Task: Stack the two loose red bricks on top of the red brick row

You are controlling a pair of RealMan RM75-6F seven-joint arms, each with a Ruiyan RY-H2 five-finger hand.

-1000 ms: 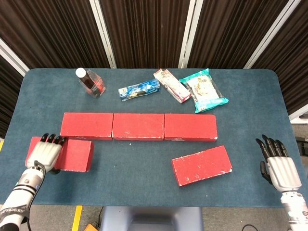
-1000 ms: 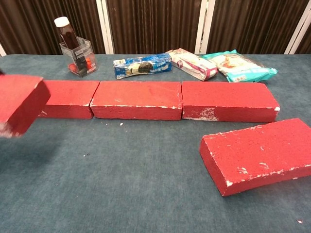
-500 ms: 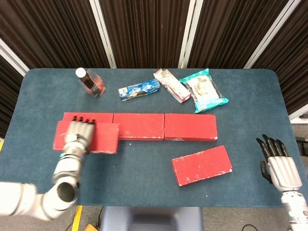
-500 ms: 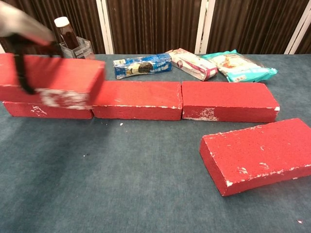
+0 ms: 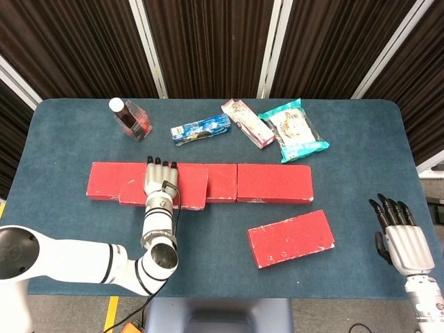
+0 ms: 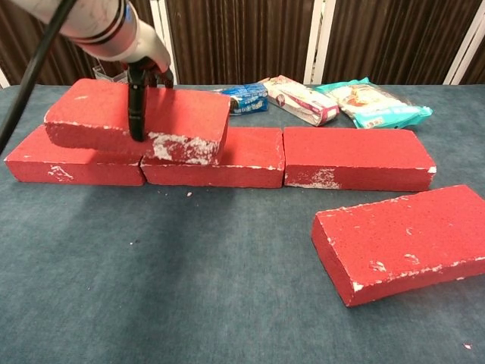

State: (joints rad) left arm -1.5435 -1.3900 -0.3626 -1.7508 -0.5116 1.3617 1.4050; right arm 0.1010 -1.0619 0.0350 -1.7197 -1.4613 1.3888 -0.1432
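A row of three red bricks [image 5: 274, 183] [image 6: 356, 155] lies across the middle of the table. My left hand [image 5: 159, 182] [image 6: 140, 83] grips a loose red brick [image 5: 193, 186] [image 6: 178, 114] from above, with the thumb down its front face. That brick sits over the joint between the row's left and middle bricks; I cannot tell whether it rests on them. The other loose red brick [image 5: 291, 238] [image 6: 405, 239] lies at an angle in front of the row's right end. My right hand [image 5: 399, 232] hovers by the right front edge, fingers spread and holding nothing.
Behind the row stand a bottle in a clear holder [image 5: 128, 118] [image 6: 114, 72], a blue packet [image 5: 201, 129] [image 6: 246, 97], a white and red packet [image 5: 246, 123] and a teal snack bag [image 5: 293, 130]. Blue cloth covers the table [image 5: 208, 243].
My left hand has carried its brick from the front left corner back and rightward, onto the left part of the row. The right hand and the other loose brick stayed still.
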